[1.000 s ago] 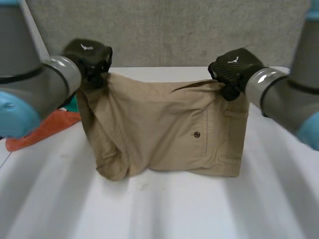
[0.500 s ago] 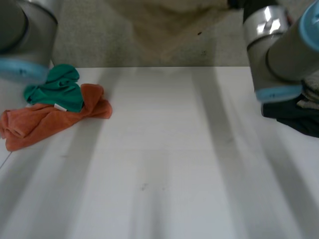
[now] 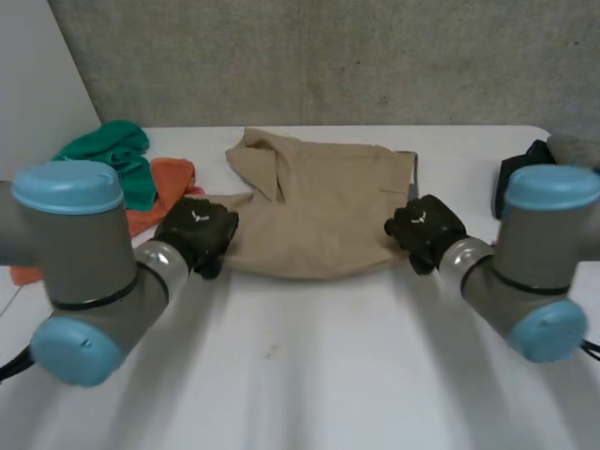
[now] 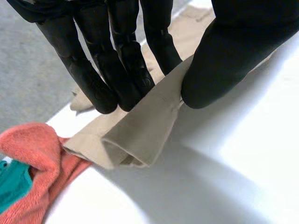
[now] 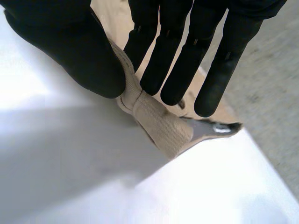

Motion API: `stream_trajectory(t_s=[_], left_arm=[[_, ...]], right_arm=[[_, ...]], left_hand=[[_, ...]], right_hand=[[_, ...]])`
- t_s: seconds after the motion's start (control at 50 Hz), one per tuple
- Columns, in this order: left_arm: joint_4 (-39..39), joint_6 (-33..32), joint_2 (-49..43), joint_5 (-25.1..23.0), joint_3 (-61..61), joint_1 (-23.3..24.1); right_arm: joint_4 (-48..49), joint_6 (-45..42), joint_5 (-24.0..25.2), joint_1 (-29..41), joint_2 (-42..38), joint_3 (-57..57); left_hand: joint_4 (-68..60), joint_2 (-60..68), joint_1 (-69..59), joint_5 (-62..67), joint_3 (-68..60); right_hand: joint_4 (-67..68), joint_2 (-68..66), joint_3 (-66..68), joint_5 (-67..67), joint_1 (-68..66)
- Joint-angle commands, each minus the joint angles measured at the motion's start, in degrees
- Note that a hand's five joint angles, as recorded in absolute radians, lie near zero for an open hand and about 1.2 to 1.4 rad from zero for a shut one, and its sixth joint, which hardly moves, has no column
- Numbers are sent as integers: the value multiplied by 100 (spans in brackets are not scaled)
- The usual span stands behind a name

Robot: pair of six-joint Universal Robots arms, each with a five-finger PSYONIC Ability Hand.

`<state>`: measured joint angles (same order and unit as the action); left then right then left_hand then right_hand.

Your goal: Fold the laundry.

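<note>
Tan trousers (image 3: 319,211) lie spread fairly flat on the white table (image 3: 309,375), with one flap turned up at the far left. My left hand (image 3: 199,230) is at their near left corner and pinches the tan cloth (image 4: 145,126) between thumb and fingers. At the near right corner my right hand (image 3: 424,225) pinches a rolled edge of the trousers (image 5: 159,123) the same way. Both hands are low, a little above the table's surface.
An orange cloth (image 3: 164,187) and a green cloth (image 3: 108,155) lie bunched at the far left, close to the trousers. The orange cloth (image 4: 32,158) touches the tan corner by my left hand. A dark garment (image 3: 520,173) lies at the far right.
The trousers were held up hanging in front of the camera, then swung high out of sight. Now both hands have come down and the trousers lie on the table.
</note>
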<state>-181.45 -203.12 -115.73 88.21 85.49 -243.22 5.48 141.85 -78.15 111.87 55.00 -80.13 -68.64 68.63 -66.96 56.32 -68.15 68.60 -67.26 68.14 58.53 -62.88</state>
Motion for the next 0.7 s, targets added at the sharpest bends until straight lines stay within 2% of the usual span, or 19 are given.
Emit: stream_trajectory(t_s=[0.02, 0.14, 0.18, 0.2, 0.22, 0.24, 0.3, 0.38, 0.4, 0.48, 0.58, 0.68, 0.7], left_arm=[[1251, -421, 1087, 100, 609, 336], [2445, -606, 1316, 258, 873, 775], [2701, -632, 1281, 250, 821, 837], [2729, -633, 1264, 241, 760, 846], [2686, -659, 1203, 250, 620, 863], [2607, -676, 1150, 258, 540, 855], [2063, -738, 922, 285, 127, 793], [1271, -808, 535, 223, -541, 697], [948, -861, 282, 119, -890, 644], [488, -1089, -563, -347, -2060, 442], [1267, -1414, -2001, -1041, -4025, 266], [2200, -1862, -3322, -1332, -5725, 143], [2419, -2116, -3707, -1350, -6180, 91]], right_arm=[[-2408, -1052, 141, -270, 1091, -293], [-4122, -2422, 431, -578, 1557, -547], [-4222, -2548, 554, -605, 1576, -627], [-4204, -2505, 590, -596, 1567, -653], [-4178, -2461, 634, -605, 1567, -688], [-4021, -2347, 669, -605, 1523, -732], [-3651, -2197, 643, -587, 1321, -811], [-3291, -2056, 520, -543, 1189, -899], [-3186, -1995, 485, -517, 1180, -934], [-2904, -1740, 432, -447, 1189, -1022], [-2561, -1441, 423, -350, 1277, -1189], [-2166, -1221, 335, -271, 1365, -1435], [-2096, -1203, 318, -271, 1373, -1470]], left_hand=[[-1136, 1137, -1304, 1368, -1185], [-1136, 1137, -1304, 1368, -1185], [-1136, 1137, -1304, 1368, -1185], [477, -476, 309, -246, 428], [3874, -3873, 3706, -3642, 3825], [4607, -4607, 4439, -4376, 4558], [5235, -5234, 5067, -5003, 5186], [5204, -5203, 5036, -4972, 5155], [5054, -5053, 4886, -4822, 5005], [4347, -4346, 4179, -4115, 4298], [3741, -3740, 3573, -3509, 3692], [3589, -3588, 3421, -3357, 3540], [3605, -3605, 3437, -3374, 3556]], right_hand=[[1140, -1274, 1186, 1147, -1712], [1140, -1274, 1186, 1147, -1712], [1140, -1274, 1186, 1147, -1712], [1140, -1274, 1186, 1147, -1712], [1140, -1274, 1186, 1147, -1712], [1140, -1274, 1186, 1147, -1712], [1140, -1274, 1186, 1147, -1712], [1140, -1274, 1186, 1147, -1712], [1140, -1274, 1186, 1147, -1712], [1140, -1274, 1186, 1147, -1712], [1140, -1274, 1186, 1147, -1712], [1140, -1274, 1186, 1147, -1712], [1140, -1274, 1186, 1147, -1712]])
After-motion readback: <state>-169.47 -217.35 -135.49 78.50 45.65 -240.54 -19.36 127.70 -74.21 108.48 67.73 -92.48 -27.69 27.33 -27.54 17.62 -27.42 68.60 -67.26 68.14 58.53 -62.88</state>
